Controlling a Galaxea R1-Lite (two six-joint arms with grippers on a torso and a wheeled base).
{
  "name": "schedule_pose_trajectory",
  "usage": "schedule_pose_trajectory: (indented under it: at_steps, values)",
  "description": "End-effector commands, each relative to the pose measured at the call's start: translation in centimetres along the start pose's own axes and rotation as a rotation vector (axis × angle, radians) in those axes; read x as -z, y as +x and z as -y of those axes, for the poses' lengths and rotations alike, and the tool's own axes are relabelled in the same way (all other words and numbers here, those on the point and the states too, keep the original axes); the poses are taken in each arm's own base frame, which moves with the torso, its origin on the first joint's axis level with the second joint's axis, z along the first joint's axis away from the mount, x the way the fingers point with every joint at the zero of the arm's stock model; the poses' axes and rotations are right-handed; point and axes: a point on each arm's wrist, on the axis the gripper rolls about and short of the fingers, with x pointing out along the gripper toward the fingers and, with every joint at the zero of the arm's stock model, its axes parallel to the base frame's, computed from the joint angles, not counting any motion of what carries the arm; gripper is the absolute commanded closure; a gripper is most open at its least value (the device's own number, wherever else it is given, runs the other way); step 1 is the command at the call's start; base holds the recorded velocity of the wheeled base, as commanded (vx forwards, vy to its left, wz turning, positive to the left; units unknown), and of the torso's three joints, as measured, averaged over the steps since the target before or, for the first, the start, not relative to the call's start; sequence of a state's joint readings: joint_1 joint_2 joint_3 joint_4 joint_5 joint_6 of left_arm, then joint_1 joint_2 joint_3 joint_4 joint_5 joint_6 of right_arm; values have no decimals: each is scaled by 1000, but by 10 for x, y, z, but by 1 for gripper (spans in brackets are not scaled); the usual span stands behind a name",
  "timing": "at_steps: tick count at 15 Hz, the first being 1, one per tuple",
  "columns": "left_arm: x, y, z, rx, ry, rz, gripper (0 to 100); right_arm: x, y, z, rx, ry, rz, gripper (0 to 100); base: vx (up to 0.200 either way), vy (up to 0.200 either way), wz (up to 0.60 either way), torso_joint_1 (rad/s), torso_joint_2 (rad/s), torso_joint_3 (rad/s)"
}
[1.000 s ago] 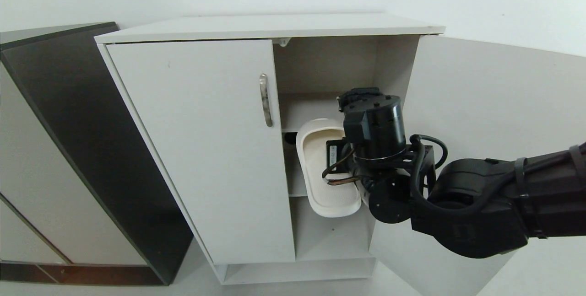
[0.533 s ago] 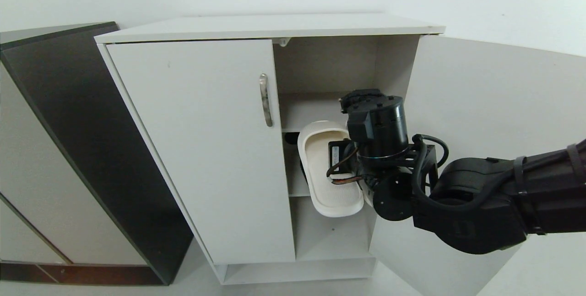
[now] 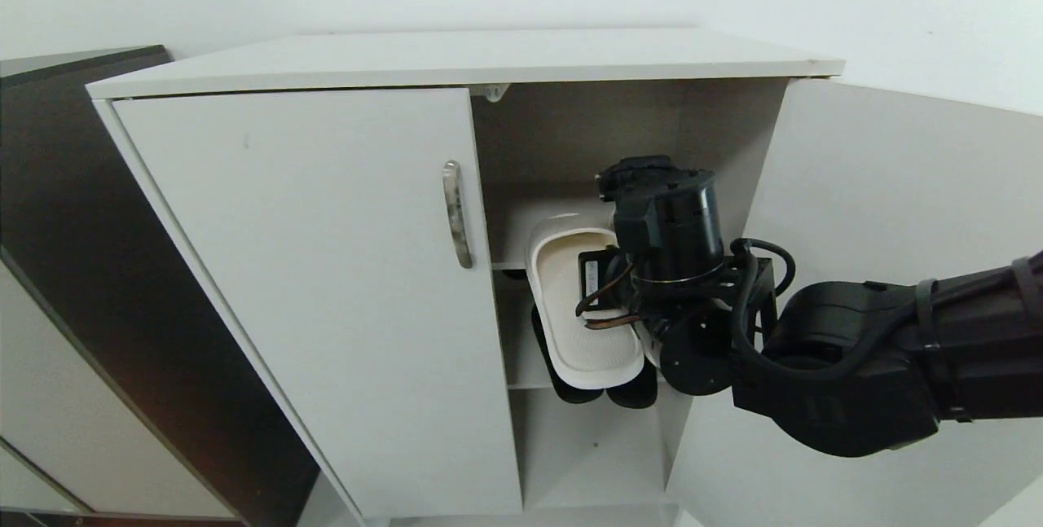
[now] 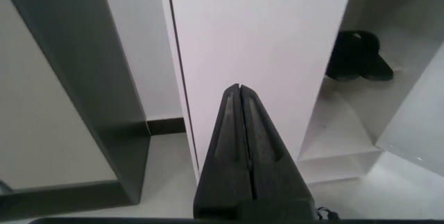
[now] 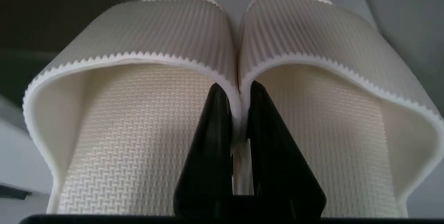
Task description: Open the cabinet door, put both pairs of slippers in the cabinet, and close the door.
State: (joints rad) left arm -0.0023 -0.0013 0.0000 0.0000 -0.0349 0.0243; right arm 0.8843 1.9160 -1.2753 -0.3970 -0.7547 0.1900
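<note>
At the open right side of the cabinet (image 3: pixel 456 54), the right gripper (image 5: pixel 236 102) is pinching the white slippers (image 3: pixel 583 319) together by their inner edges so both travel as one, holding them at the opening above the black slippers (image 3: pixel 607 393) lying on a shelf inside.

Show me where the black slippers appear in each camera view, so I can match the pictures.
Head view: black slippers on a shelf, heels peeking under the white slippers.
Left wrist view: the pair on a shelf, beside the closed door.
Right wrist view: faces the white slippers pinched by the right gripper.
Shared landmark: the closed door, in head and left wrist views.
</note>
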Motion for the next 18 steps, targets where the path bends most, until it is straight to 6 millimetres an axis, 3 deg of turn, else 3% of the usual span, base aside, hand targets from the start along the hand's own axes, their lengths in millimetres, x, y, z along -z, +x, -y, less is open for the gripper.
schedule_pose_trajectory:
  at_steps: [1, 5, 11, 18]
  values:
    - [0, 0, 0, 0, 0, 0, 100, -1, 0, 0, 0, 4, 4, 100, 200, 0, 0, 2, 2, 2]
    - [0, 0, 0, 0, 0, 0, 100, 4, 1, -1, 1, -6, -7, 100, 200, 0, 0, 4, 1, 4]
    - [0, 0, 0, 0, 0, 0, 100, 11, 5, -5, -1, -19, -21, 100, 0, 0, 0, 0, 0, 0]
    - [0, 0, 0, 0, -1, 0, 100, -7, 53, -10, 28, -2, -25, 100, 0, 0, 0, 0, 0, 0]
